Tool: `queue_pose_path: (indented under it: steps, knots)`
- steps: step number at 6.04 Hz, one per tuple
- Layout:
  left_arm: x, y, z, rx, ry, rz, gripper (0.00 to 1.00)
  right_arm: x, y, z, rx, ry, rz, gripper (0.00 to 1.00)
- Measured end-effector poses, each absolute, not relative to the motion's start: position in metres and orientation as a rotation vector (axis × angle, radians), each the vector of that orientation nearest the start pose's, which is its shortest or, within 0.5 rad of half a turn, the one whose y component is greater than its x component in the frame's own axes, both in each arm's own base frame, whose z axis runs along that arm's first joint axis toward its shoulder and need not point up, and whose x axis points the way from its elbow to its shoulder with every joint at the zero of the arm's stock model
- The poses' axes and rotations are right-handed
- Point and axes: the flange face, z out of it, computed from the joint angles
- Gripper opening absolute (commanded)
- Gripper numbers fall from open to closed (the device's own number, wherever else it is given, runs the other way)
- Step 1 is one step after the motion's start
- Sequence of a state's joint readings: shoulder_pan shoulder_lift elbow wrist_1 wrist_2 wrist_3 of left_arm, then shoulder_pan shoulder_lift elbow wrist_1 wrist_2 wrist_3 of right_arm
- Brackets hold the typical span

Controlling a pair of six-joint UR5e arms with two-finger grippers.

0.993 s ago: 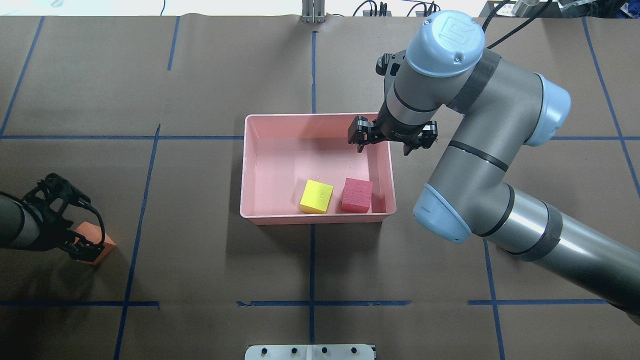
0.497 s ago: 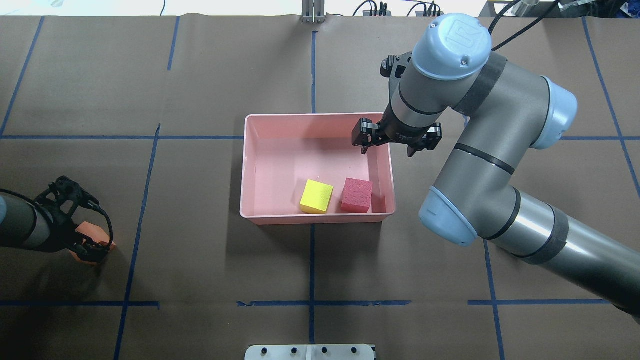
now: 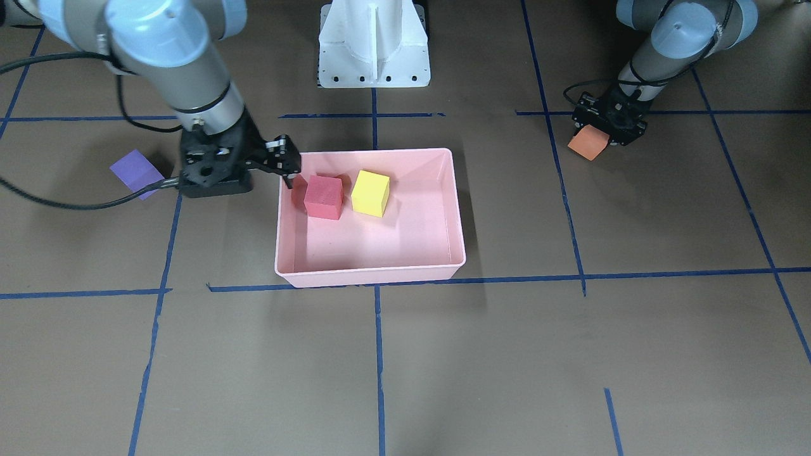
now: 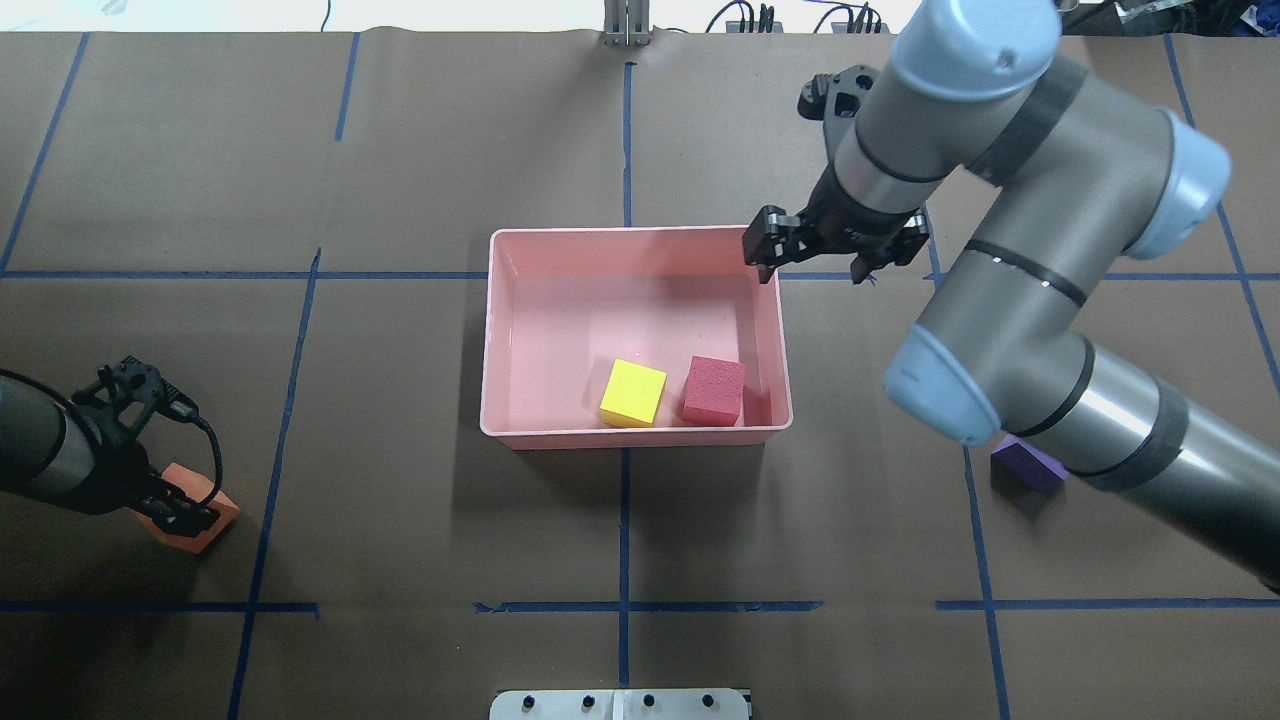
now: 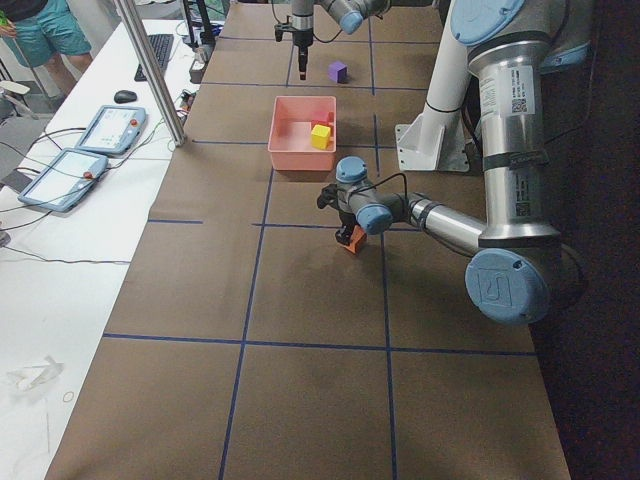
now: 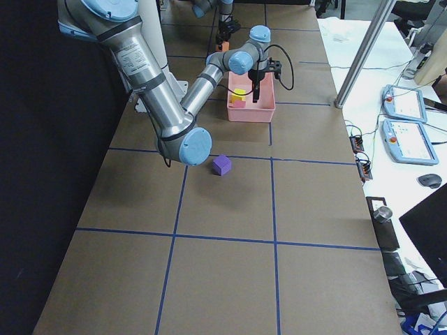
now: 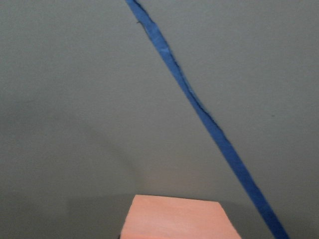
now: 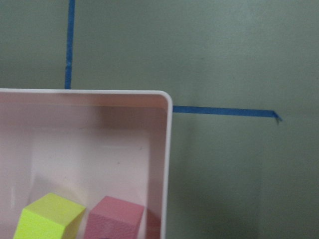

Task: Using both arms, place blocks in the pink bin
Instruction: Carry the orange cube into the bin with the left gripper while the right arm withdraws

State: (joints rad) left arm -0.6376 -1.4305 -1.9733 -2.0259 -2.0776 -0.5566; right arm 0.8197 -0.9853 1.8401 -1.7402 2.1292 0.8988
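The pink bin [image 4: 640,232] sits mid-table and holds the yellow-green block [image 4: 633,393] and the red block [image 4: 714,390], side by side at its near wall. My right gripper [image 4: 816,274] is open and empty, straddling the bin's far right corner. The right wrist view shows that corner [image 8: 167,99] and both blocks, but no fingers. The purple block [image 4: 1028,462] lies on the table to the right, partly under my right arm. My left gripper [image 4: 178,512] at the far left is closing on the orange block [image 4: 200,500], which is tilted in the front view [image 3: 586,142].
The white pedestal [image 3: 374,44] stands at the robot's side of the table. Blue tape lines [image 4: 624,520] grid the brown table. A side table with tablets [image 5: 110,128] and a metal pole [image 5: 150,70] lies beyond the far edge.
My right arm has swung right and away from above the bin's right wall to its far right corner, uncovering the purple block. My left gripper has shifted slightly with the orange block.
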Motion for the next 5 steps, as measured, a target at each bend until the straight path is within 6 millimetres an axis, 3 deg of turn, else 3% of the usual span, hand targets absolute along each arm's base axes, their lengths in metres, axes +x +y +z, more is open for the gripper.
queue_pose_path:
  steps: [1,3,4,5]
  knots:
    - [0.315,-0.359,0.438,0.176,0.831,0.500,0.35,-0.334,-0.527,0.250,0.088,-0.834,-0.123,1.00]
    - [0.327,-0.398,0.307,0.140,0.806,0.395,0.36,-0.274,-0.541,0.317,0.106,-0.810,-0.256,1.00]
    - [0.343,-0.413,0.247,0.117,0.827,0.295,0.36,-0.251,-0.538,0.349,0.111,-0.795,-0.312,1.00]
    - [0.372,-0.431,0.200,0.077,0.849,0.187,0.38,-0.235,-0.528,0.377,0.129,-0.787,-0.356,1.00]
